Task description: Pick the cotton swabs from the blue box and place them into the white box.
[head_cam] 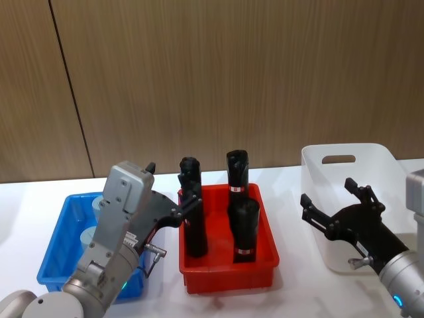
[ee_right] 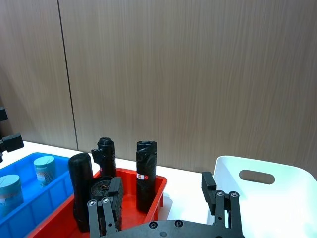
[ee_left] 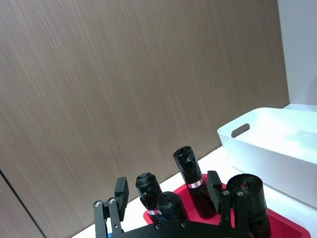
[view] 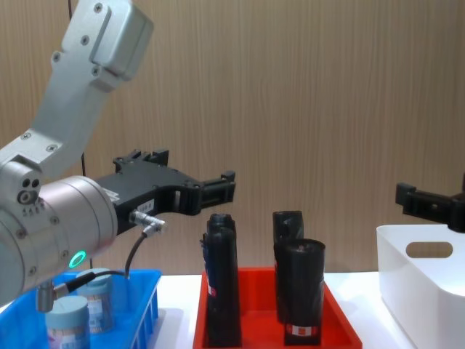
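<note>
Two cotton swabs jars with pale blue lids (head_cam: pixel 88 235) (ee_right: pixel 43 168) (view: pixel 73 320) stand in the blue box (head_cam: pixel 56 245) (ee_right: pixel 54 193) at the table's left, partly hidden behind my left arm. My left gripper (head_cam: pixel 171 185) (ee_left: pixel 167 191) (view: pixel 192 171) hangs open and empty in the air, above the gap between the blue box and the red tray. The white box (head_cam: pixel 344 159) (ee_left: pixel 257 144) (ee_right: pixel 267 168) (view: pixel 421 269) sits at the right. Over its near left side my right gripper (head_cam: pixel 326 192) (ee_right: pixel 161 183) is held open, nothing between its fingers.
A red tray (head_cam: pixel 228 278) (ee_right: pixel 153 191) holding several upright black rolls (head_cam: pixel 244 228) (view: pixel 298 291) stands between the two boxes. A wood-panelled wall rises behind the white table. Bare tabletop shows between the tray and the white box.
</note>
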{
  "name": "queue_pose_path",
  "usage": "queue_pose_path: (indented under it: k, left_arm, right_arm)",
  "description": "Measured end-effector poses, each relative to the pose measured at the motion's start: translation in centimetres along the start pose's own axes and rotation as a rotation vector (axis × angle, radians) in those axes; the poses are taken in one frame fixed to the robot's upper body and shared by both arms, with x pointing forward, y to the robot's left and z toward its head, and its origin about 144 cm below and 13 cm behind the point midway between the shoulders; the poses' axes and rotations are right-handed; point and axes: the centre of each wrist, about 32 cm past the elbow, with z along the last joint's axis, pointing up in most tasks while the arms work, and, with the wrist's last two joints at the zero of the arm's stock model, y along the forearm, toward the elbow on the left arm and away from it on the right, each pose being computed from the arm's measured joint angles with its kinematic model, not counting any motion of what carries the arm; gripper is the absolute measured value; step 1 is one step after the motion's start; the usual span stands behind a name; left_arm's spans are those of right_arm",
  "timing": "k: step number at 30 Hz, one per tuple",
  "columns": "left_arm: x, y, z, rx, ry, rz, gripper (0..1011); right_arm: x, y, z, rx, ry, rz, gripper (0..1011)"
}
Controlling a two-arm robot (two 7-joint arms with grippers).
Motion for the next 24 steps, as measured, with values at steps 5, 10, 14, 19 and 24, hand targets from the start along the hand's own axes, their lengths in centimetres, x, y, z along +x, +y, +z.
queue_pose_path:
  k: [5,10,14,19,24]
  left_arm:
    - [0.0,0.0,0.0,0.0,0.0,0.0,1004]
    - [0.0,0.0,0.0,0.0,0.0,0.0,1004]
    - [0.0,0.0,0.0,0.0,0.0,0.0,1004]
    - [0.0,0.0,0.0,0.0,0.0,0.0,1004]
    - [0.0,0.0,0.0,0.0,0.0,0.0,1004]
  right_arm:
    - [0.0,0.0,0.0,0.0,0.0,0.0,1002]
    - [0.0,0.0,0.0,0.0,0.0,0.0,1002]
    - [0.0,0.0,0.0,0.0,0.0,0.0,1002]
    - [0.0,0.0,0.0,0.0,0.0,0.0,1002]
    - [0.0,0.0,0.0,0.0,0.0,0.0,1002]
